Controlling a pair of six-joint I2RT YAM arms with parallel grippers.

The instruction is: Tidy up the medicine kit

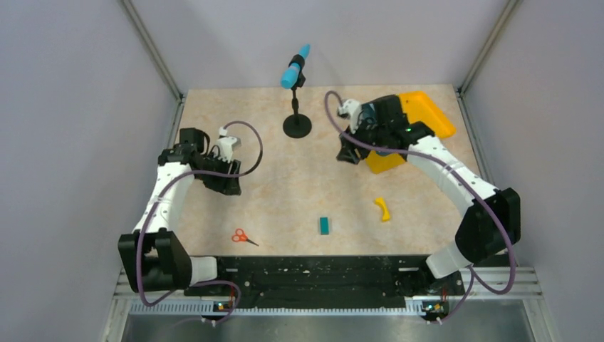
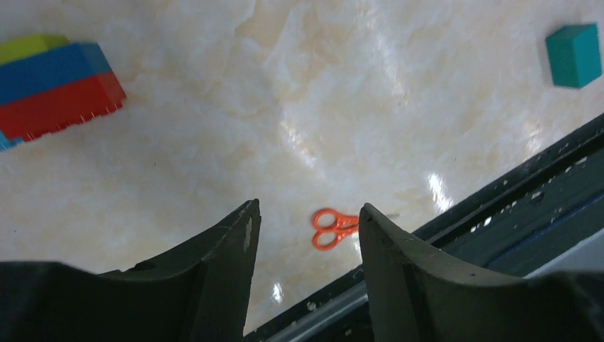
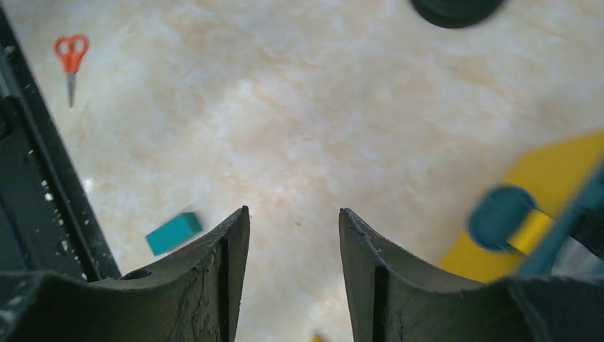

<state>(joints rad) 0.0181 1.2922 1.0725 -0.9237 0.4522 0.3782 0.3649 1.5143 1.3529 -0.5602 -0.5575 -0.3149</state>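
Observation:
The yellow medicine kit (image 1: 427, 112) stands at the back right of the table, its middle hidden by my right wrist. In the right wrist view its yellow side (image 3: 552, 182) and a blurred teal part (image 3: 498, 216) show at the right. My right gripper (image 1: 349, 153) is open and empty just left of the kit, above bare table (image 3: 294, 214). My left gripper (image 1: 226, 187) is open and empty over the left of the table (image 2: 306, 214). Orange scissors (image 1: 243, 236) lie near the front edge, seen between the left fingers (image 2: 333, 228).
A teal block (image 1: 324, 226) and a small yellow curved piece (image 1: 383, 209) lie near the front. A black stand (image 1: 297, 125) with a blue microphone (image 1: 294, 68) is at the back centre. Stacked red, blue and yellow bricks (image 2: 53, 85) show in the left wrist view.

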